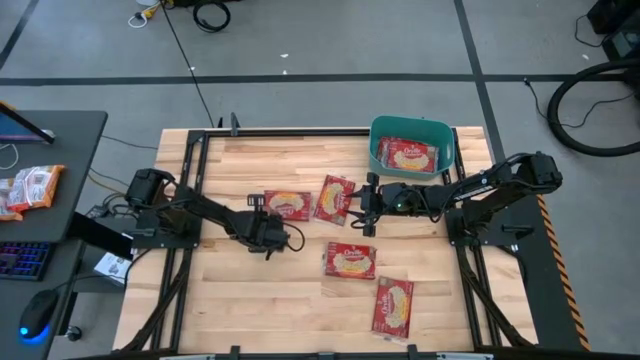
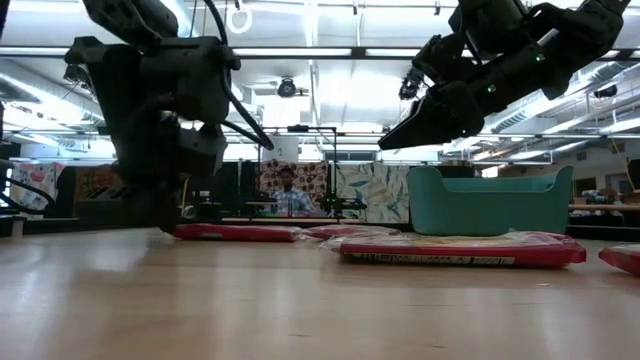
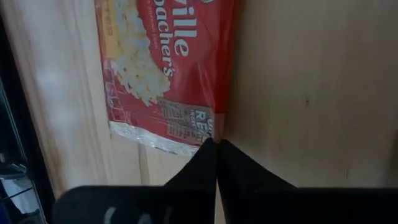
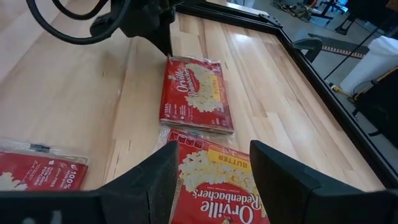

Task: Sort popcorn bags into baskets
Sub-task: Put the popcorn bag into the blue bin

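Nearest, two popcorn bags (image 1: 394,306) lie untouched on the table (image 1: 250,310). Mid-table, the left gripper (image 1: 272,228) has its fingers pressed together at the corner of a bag (image 1: 287,205), holding nothing. The right gripper (image 1: 362,205) hovers half open over another bag (image 1: 334,199).

Risk, as I judge it: the flat packet may slide instead of lifting, or the arms may collide.

Farthest, the teal basket (image 1: 445,135) holds some bags.

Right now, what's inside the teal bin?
The teal bin holds red popcorn bags: at least two visible, overlapping. Anything beneath them is covered, so the exact count is unclear.
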Controlling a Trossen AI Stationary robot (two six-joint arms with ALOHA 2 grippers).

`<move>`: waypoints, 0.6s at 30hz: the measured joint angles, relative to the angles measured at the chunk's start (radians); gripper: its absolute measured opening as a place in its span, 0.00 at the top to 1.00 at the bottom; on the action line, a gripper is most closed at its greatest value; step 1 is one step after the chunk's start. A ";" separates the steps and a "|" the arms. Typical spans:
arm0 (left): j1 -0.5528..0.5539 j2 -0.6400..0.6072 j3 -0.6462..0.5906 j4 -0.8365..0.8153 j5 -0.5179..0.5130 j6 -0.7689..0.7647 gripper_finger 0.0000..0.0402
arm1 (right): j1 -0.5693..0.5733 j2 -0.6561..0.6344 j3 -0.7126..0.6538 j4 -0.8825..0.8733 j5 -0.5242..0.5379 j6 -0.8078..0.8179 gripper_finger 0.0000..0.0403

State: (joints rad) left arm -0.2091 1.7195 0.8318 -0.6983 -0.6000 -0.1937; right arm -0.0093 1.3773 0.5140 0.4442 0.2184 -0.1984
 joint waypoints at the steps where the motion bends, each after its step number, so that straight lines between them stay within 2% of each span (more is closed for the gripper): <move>1: 0.005 0.000 0.012 -0.018 0.012 0.006 0.98 | 0.002 0.000 0.000 0.000 0.000 -0.007 0.49; 8: 0.050 -0.009 0.161 -0.180 0.074 0.100 0.99 | 0.054 0.064 0.002 0.114 0.027 -0.105 0.51; 15: 0.076 -0.018 0.311 -0.274 0.161 0.153 0.99 | 0.085 0.238 0.029 0.322 0.076 -0.214 0.51; 18: 0.079 -0.026 0.367 -0.307 0.179 0.153 1.00 | 0.084 0.308 0.075 0.341 0.076 -0.222 0.51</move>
State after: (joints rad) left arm -0.1303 1.6937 1.1991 -1.0051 -0.4209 -0.0408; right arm 0.0750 1.6857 0.5892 0.7851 0.2947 -0.4205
